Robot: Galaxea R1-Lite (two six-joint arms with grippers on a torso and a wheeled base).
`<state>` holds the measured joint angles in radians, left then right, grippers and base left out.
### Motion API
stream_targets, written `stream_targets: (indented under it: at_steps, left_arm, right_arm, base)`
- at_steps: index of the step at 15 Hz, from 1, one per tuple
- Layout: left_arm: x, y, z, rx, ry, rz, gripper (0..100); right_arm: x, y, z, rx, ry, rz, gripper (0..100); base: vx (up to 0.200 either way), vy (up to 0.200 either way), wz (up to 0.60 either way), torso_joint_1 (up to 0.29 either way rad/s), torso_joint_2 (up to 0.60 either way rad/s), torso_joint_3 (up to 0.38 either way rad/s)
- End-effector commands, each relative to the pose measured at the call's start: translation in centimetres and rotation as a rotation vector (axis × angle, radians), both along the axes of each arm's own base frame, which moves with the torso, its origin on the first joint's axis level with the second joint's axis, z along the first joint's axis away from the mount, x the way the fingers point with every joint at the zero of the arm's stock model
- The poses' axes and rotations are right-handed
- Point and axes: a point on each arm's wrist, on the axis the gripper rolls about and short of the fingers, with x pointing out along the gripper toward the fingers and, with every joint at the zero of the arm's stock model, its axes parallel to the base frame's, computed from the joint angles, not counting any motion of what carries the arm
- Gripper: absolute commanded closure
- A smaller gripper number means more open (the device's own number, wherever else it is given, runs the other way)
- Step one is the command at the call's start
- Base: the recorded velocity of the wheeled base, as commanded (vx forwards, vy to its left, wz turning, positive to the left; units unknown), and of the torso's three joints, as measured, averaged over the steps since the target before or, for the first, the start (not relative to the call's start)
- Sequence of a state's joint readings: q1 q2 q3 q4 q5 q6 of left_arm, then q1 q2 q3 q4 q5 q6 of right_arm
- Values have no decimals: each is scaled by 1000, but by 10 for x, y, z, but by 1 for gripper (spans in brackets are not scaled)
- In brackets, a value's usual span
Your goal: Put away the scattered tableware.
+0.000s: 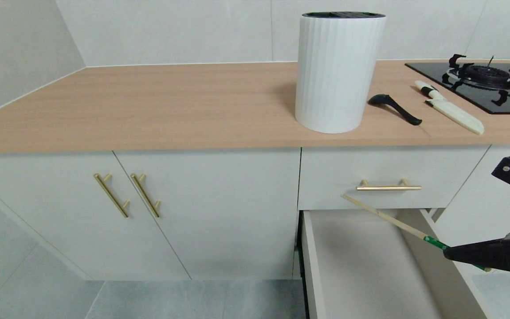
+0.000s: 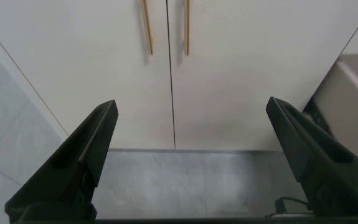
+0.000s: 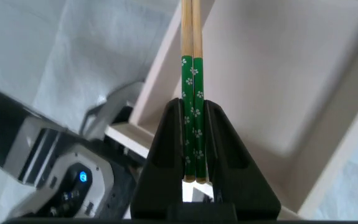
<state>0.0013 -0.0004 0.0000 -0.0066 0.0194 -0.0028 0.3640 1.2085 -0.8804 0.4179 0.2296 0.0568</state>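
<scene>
The right pincer [image 1: 452, 254] is pressed together on a pair of chopsticks [image 3: 192, 37], pinching them near their thick end. They are pale bamboo, lying side by side and touching. The gripped end carries a green band dotted with small white flowers, and their butt ends show just behind the fingers. In the head view they slant up over the open drawer [image 1: 309, 257], with the thin tips pointing toward the closed drawer front above it, near its gold handle [image 1: 388, 187].

The left pincer [image 2: 191, 106] is spread wide with nothing between its fingers. It hangs low before the cabinet doors [image 2: 228, 81].

On the table [image 1: 170, 106] stands a white ribbed holder [image 1: 337, 71]. Beside it lie a black-handled tool [image 1: 394, 107] and a knife [image 1: 450, 108] with a cream blade, near the stove [image 1: 481, 84].
</scene>
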Motion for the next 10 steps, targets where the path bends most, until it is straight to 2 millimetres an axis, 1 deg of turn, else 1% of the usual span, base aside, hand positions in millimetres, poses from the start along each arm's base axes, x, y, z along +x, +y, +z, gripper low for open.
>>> stream_targets:
  at_steps: [1, 7, 8, 10]
  left_arm:
    - [0, 0, 0, 0, -1, 1, 0]
    - [0, 0, 0, 0, -1, 1, 0]
    - [0, 0, 0, 0, -1, 1, 0]
    - [0, 0, 0, 0, -1, 1, 0]
  right_arm:
    - [3, 2, -7, -16, 26, 11, 100]
    - [11, 6, -21, -51, 56, 37, 100]
    - [11, 6, -21, -51, 56, 37, 100]
    - [14, 9, -28, -54, 52, 48, 100]
  base:
    - [0, 0, 0, -198, 466, 261]
    - [0, 0, 0, -173, 439, 259]
    - [0, 0, 0, -80, 207, 110]
    - [0, 0, 0, -34, 88, 41]
